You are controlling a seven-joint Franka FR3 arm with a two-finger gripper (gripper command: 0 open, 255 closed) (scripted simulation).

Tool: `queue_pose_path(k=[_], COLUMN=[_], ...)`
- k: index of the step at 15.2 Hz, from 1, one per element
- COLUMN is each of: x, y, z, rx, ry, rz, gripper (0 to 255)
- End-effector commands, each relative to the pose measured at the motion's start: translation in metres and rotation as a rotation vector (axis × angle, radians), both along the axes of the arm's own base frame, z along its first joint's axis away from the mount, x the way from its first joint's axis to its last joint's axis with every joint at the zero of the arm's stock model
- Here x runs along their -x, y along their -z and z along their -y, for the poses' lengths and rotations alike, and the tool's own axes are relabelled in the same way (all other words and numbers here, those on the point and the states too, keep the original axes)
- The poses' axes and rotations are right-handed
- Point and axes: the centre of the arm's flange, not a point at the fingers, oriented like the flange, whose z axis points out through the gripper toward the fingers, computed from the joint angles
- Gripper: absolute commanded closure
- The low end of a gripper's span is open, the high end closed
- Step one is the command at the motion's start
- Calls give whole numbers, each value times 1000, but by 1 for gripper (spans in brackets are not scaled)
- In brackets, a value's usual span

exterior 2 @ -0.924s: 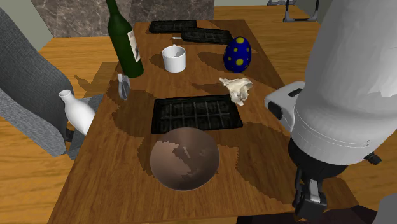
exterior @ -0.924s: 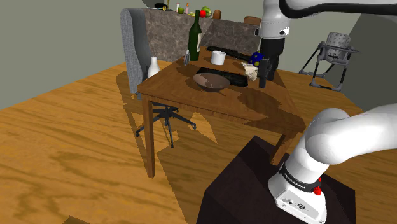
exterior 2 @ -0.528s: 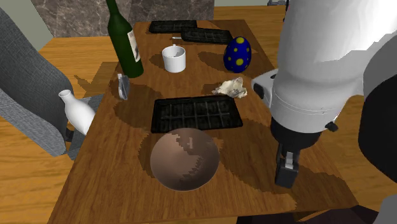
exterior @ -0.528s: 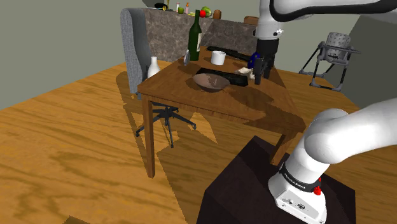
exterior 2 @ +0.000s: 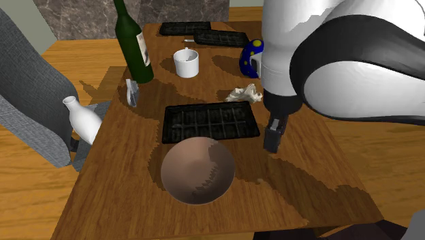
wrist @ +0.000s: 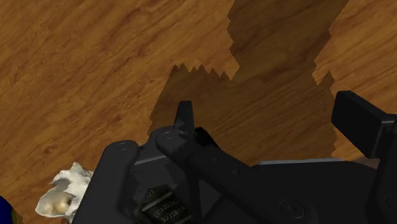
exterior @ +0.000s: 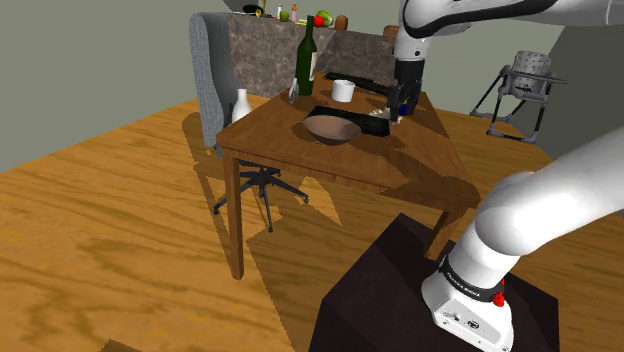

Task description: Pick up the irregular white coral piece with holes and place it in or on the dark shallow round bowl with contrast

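Note:
The white coral piece (exterior 2: 245,93) lies on the wooden table (exterior 2: 129,198) between the black grid tray (exterior 2: 211,122) and the blue egg. The dark brown round bowl (exterior 2: 197,169) stands in front of that tray; in the shoulder view the bowl (exterior: 332,128) is left of the hand. My gripper (exterior 2: 274,136) hangs over bare wood to the right of the tray, a short way nearer the table's front than the coral. In the wrist view the gripper (wrist: 270,121) is open, nothing between its fingers, and the coral (wrist: 63,194) lies off to one side of it.
A green bottle (exterior 2: 133,41), a white cup (exterior 2: 186,63), a blue yellow-dotted egg (exterior 2: 253,51), a white vase (exterior 2: 82,119) and a small glass (exterior 2: 132,92) stand on the table. Two more black trays (exterior 2: 204,33) lie at its back. A grey armchair (exterior: 210,70) stands beside it.
The arm has swung from the table's near right corner toward the middle, bringing the gripper close to the tray and the coral. Nothing on the table has moved except the coral, which has tipped over and shifted a little to the left.

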Motion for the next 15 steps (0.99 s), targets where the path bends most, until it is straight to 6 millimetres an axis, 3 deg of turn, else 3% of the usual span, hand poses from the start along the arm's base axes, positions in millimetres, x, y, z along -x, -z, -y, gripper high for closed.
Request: queue_pose_path(k=[1,10,15], x=[-13,-64,-60], y=[4,15,41], z=[23,123,124], rx=[3,11,11], ry=[21,109,109], rz=[7,35,35], gripper=[0,0,0])
